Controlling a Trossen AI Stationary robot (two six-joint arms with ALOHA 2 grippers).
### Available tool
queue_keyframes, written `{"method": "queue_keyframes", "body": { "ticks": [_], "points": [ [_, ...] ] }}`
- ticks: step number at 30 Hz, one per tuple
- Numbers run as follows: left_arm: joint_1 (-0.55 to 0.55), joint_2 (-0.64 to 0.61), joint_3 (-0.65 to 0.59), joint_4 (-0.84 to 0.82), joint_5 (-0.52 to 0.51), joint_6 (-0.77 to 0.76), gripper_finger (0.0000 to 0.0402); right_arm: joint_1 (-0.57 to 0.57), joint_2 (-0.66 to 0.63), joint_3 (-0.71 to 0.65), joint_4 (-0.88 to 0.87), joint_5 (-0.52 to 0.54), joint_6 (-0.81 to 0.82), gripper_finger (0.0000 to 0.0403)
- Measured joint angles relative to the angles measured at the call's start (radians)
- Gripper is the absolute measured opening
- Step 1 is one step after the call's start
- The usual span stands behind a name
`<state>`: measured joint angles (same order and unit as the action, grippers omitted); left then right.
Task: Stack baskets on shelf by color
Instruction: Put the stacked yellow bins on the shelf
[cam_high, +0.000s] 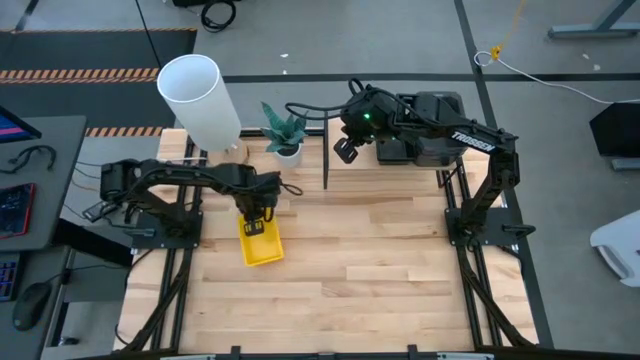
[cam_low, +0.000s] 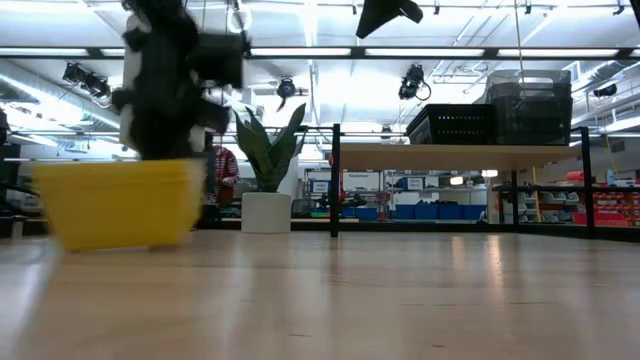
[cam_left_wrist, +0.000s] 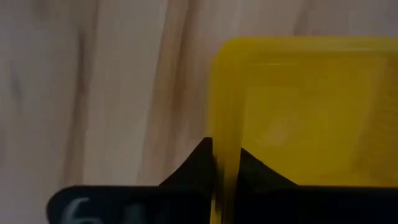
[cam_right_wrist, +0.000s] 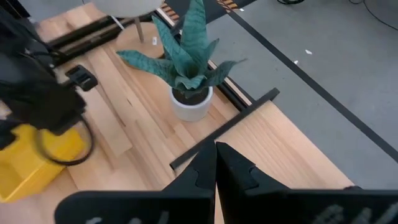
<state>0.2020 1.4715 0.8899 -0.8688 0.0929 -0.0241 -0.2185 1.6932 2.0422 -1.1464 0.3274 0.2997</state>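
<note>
Pale wooden table carries a bright yellow rectangular plastic basket. My left pincer is clamped on its wall. My right pincer hangs pressed together above the shelf.

Open tabletop: broad bare wood ahead of and right of the yellow basket. Obstacles along the far edge: white cylinder, potted plant, and the shelf already carrying baskets, with clear passage beneath.
</note>
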Motion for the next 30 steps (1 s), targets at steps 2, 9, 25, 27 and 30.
{"method": "queue_keyframes", "body": {
  "ticks": [2, 9, 25, 27, 30],
  "points": [
    [-0.007, -0.005, 0.074, -0.012, 0.007, 0.013, 0.0021, -0.007, 0.0, 0.0, -0.023, 0.01, 0.014, 0.0007],
    [0.042, 0.025, 0.437, -0.053, 0.005, 0.114, 0.002, -0.036, -0.01, 0.0, -0.1, 0.013, 0.073, 0.0007],
    [0.214, 0.475, 1.23, -0.074, -0.015, 0.271, 0.002, -0.001, -0.143, 0.0, -0.191, 0.119, 0.344, 0.0007],
    [0.23, 0.515, 1.284, -0.042, -0.024, 0.271, 0.0021, 0.022, -0.159, 0.0, -0.187, 0.166, 0.367, 0.0008],
    [0.248, 0.562, 1.319, 0.016, -0.052, 0.28, 0.0022, 0.054, -0.177, 0.0, -0.18, 0.214, 0.378, 0.0008]
  ]
}}
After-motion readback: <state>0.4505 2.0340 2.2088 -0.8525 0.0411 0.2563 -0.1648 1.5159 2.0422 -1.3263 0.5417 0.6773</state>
